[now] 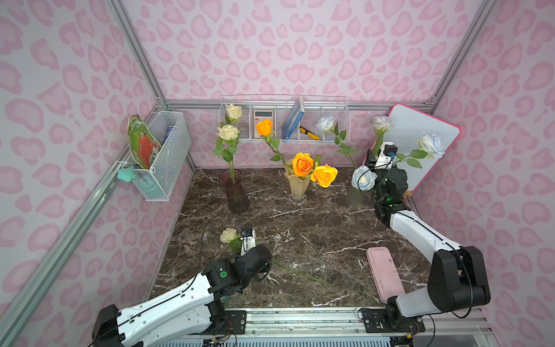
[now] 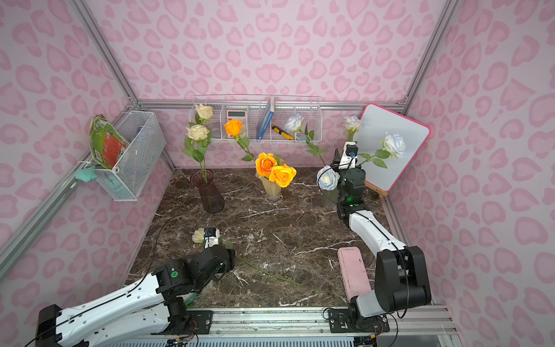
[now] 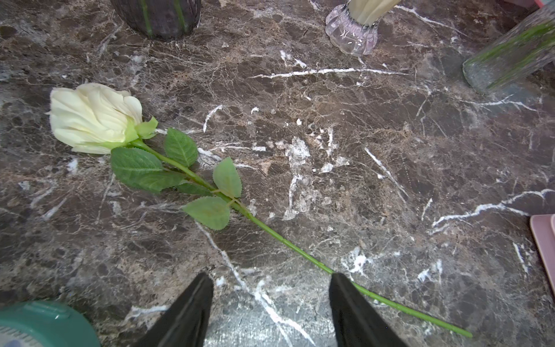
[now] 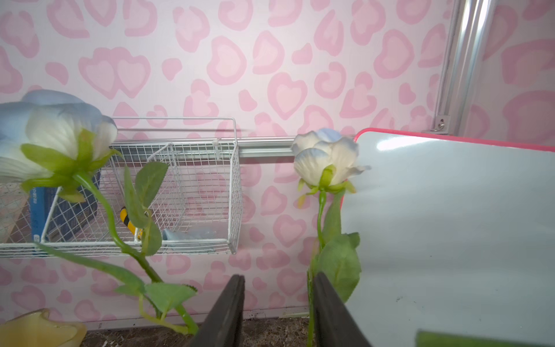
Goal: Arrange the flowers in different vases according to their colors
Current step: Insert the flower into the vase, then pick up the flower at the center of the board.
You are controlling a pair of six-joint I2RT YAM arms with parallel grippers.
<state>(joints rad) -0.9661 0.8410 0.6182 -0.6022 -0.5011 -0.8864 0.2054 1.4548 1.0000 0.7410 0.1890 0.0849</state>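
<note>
My left gripper hangs open over the cream rose stem left of the table's middle, so one skewed pinch could roll it away.

Both arms, left arm and right arm, have white link shells, black joint housings, thin black cables, small green lights and black tapered fingers.

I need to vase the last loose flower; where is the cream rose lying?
In both top views the cream rose lies flat on the marble table, front left, beside the left end effector.
</note>
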